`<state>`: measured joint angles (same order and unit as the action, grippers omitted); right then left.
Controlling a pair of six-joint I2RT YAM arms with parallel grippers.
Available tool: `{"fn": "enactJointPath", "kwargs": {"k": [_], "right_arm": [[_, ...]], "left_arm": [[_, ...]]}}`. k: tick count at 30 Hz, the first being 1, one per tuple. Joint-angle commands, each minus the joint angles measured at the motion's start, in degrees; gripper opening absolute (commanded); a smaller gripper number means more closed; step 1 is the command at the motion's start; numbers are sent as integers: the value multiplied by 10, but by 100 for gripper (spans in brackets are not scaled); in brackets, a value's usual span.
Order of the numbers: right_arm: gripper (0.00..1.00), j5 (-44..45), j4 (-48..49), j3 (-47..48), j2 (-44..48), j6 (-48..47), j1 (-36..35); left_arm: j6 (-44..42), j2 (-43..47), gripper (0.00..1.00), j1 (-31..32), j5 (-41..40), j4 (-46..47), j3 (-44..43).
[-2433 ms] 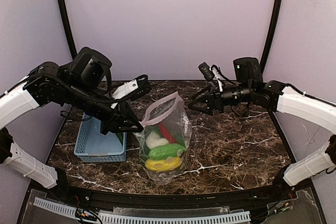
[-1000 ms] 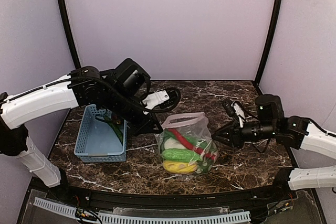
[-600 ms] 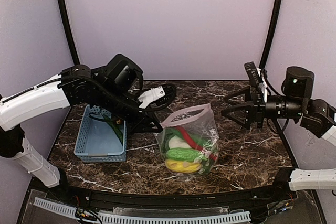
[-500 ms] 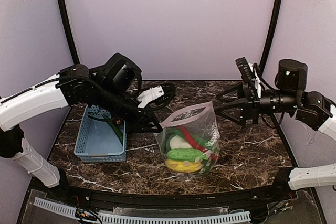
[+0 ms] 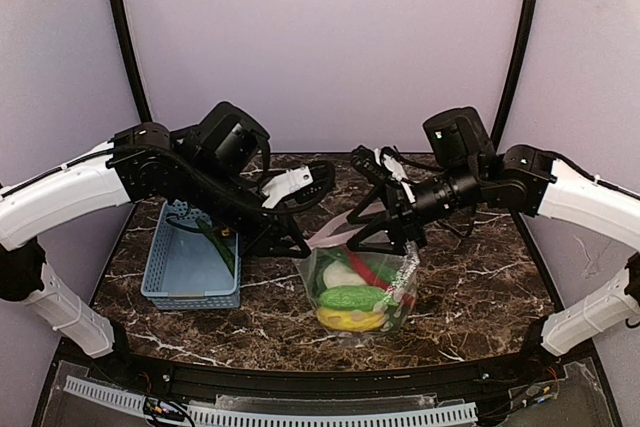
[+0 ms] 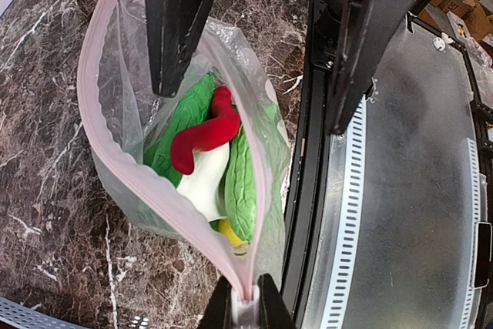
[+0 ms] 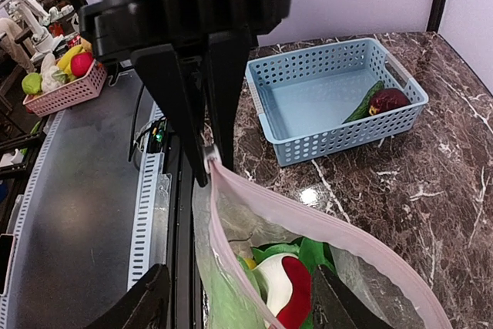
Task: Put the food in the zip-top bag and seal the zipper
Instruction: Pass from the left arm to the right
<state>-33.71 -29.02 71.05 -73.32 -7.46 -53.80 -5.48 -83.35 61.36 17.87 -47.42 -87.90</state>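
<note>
Left wrist: left tool (image 6: 245,302) pinches the zipper (image 6: 80,82) end at frame bottom; right tool (image 6: 250,109), open astride only the near lip, would clamp just that one.

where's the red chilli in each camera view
top external: red chilli near centre, just right of the white piece
left wrist: chilli mid-frame, curled inside the open zip-top bag
right wrist: chilli at the bottom edge, inside the bag mouth
shared landmark: the white piece touching it
</note>
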Motion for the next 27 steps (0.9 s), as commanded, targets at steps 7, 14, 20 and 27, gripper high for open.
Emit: {"fn": "enactJointPath", "kwargs": {"k": [7, 14, 20, 27], "right_arm": [[52, -15, -23, 39, -45, -49, -5], [56, -30, -23, 46, -59, -52, -5], [40, -77, -28, 28, -57, -40, -6], [10, -99, -9, 1, -28, -18, -6]], "left_arm": [[-2, -18, 1, 1, 35, -26, -28], [-11, -23, 1, 2, 39, -43, -37], [-10, -2, 1, 1, 26, -34, -29], [-2, 5, 1, 1, 13, -21, -15]]}}
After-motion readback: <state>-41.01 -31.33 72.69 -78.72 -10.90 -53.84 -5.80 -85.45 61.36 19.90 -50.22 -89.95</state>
